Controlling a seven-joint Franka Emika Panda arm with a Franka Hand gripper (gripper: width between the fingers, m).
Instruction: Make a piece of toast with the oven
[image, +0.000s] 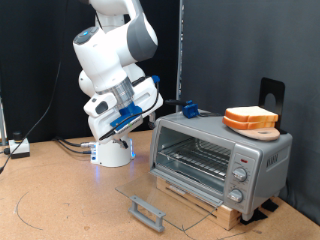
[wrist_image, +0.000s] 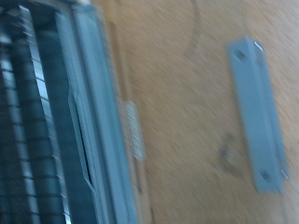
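The silver-grey oven (image: 262, 158) stands on the table at the exterior view's right. Its glass door (image: 165, 196) lies folded down flat, with the grey bar handle (image: 148, 212) towards the exterior view's bottom. The wire rack (image: 195, 155) inside is bare. Two bread slices (image: 250, 116) lie stacked on a round wooden board (image: 264, 131) on the oven's top. My gripper (image: 189, 108) hangs just beside the oven's top left corner, apart from the bread. The blurred wrist view shows the rack (wrist_image: 33, 121), the door glass and the handle (wrist_image: 257, 117), but no fingers.
Two knobs (image: 240, 176) sit on the oven's front panel. The oven rests on a wooden base (image: 225, 212). A black bracket (image: 272, 94) stands behind the bread. Cables (image: 70, 146) and a small box (image: 18, 148) lie at the exterior view's left. Dark curtains hang behind.
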